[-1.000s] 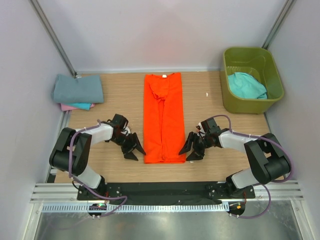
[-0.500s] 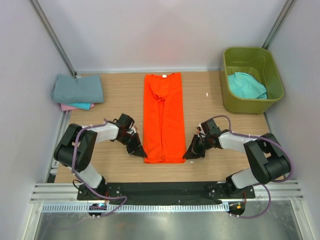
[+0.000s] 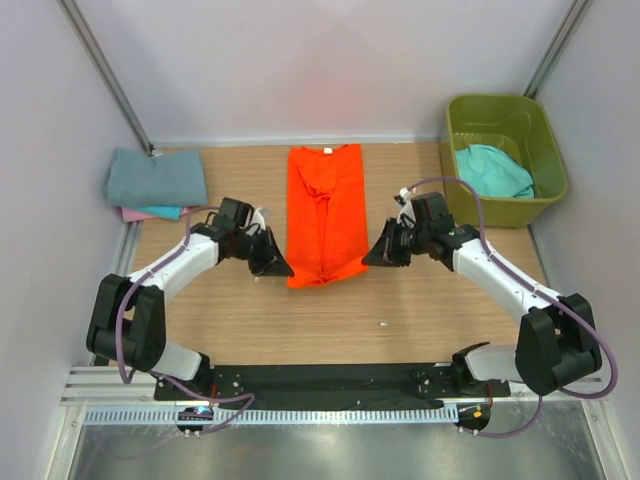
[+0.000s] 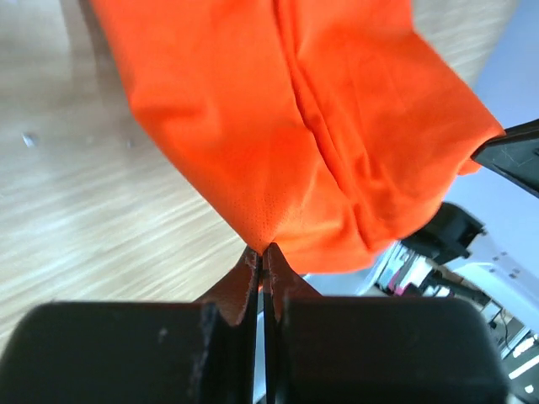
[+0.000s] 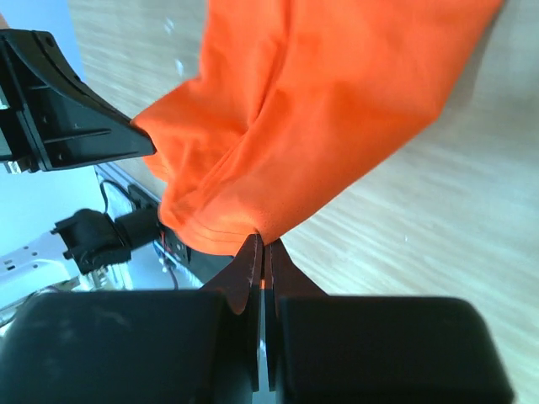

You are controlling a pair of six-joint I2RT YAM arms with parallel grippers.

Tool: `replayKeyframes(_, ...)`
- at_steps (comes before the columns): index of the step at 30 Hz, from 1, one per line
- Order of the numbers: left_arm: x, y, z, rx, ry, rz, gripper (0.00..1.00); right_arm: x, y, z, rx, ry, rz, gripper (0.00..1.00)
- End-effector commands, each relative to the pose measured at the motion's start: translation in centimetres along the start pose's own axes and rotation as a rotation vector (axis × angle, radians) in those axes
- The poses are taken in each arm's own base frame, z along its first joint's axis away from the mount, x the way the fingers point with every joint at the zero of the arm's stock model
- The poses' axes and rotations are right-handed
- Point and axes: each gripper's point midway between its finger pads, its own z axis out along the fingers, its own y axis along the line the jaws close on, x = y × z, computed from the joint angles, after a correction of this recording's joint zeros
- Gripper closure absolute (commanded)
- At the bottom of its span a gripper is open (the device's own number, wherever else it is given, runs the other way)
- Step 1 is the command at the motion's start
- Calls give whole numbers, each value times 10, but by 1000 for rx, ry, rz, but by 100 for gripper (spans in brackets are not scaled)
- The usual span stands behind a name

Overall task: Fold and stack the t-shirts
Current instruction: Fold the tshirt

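Observation:
A bright orange t-shirt, folded into a long strip, lies down the middle of the wooden table with its near end lifted. My left gripper is shut on the near left corner of that orange t-shirt. My right gripper is shut on the near right corner of the orange t-shirt. Each wrist view shows the cloth hanging from the pinched tips. A folded grey-blue t-shirt tops a pile with pink and teal edges at the far left. A teal t-shirt lies in the tub.
An olive-green plastic tub stands at the far right corner. White walls close in the table on three sides. A small white speck lies on the wood near the front. The black base rail runs along the near edge.
Both grippers closed on the orange shirt's near corners, then lifted and carried them away from the bases, so the shirt's near end now sits farther up the table.

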Motion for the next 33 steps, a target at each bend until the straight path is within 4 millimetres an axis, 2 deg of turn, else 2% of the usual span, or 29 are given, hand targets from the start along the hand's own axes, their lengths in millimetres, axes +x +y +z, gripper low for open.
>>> replayKeyframes(1, -28, -19, -24, 55, -76, 61, 100, -27, 10, -16, 10, -67, -87, 99)
replayKeyframes(4, -52, -19, -27, 58, -109, 44, 100, -48, 20, -14, -16, -108, -105, 98)
replayKeyframes(5, -68, -25, -25, 65, -120, 47, 100, -57, 17, -10, -13, -117, -92, 98)
replayKeyframes(7, -84, -29, -24, 77, -126, 48, 100, -70, 20, -6, -30, -143, -98, 99)
replayKeyframes(8, -100, -34, -21, 81, -132, 54, 100, -78, 18, 1, -26, -142, -91, 99)
replayKeyframes(11, -117, -39, -14, 94, -121, 64, 100, -100, 21, 10, -43, -167, -123, 98)
replayKeyframes(12, -129, -40, -7, 94, -117, 63, 100, -105, 12, 21, -27, -152, -109, 99)
replayKeyframes(14, -141, -41, 0, 101, -119, 66, 100, -125, 18, 25, -46, -173, -122, 99)
replayKeyframes(15, -156, -42, 6, 104, -126, 69, 100, -132, 7, 36, -30, -159, -108, 99)
replayKeyframes(16, -164, -42, 8, 106, -137, 72, 100, -148, 12, 36, -39, -187, -124, 99)
replayKeyframes(17, -174, -43, 11, 106, -147, 68, 100, -156, 11, 40, -38, -189, -125, 98)
replayKeyframes(18, -187, -44, 14, 110, -160, 69, 100, -164, -1, 49, -23, -183, -122, 99)
replayKeyframes(19, -195, -47, 15, 118, -173, 77, 100, -171, -4, 54, -17, -185, -126, 98)
replayKeyframes(20, -202, -47, 17, 114, -183, 79, 100, -189, 4, 53, -27, -215, -148, 99)
replayKeyframes(23, -226, -44, 18, 94, -235, 86, 100, -215, -5, 64, -10, -239, -164, 98)
replayKeyframes(25, -236, -38, 18, 67, -261, 76, 99, -226, -9, 68, 5, -252, -176, 81)
replayKeyframes(26, -240, -33, 18, 45, -278, 71, 96, -228, -11, 67, 11, -257, -174, 68)
replayKeyframes(27, -242, -31, 15, 34, -288, 86, 87, -231, -15, 65, 33, -268, -172, 49)
replayKeyframes(30, -241, -24, -1, -21, -316, 92, 67, -235, -16, 46, 48, -297, -181, 32)
replayKeyframes(31, -236, -22, -5, -26, -310, 98, 56, -230, -19, 43, 53, -294, -176, 30)
replayKeyframes(33, -229, -16, -18, -30, -317, 84, 49, -225, -15, 27, 45, -301, -166, 29)
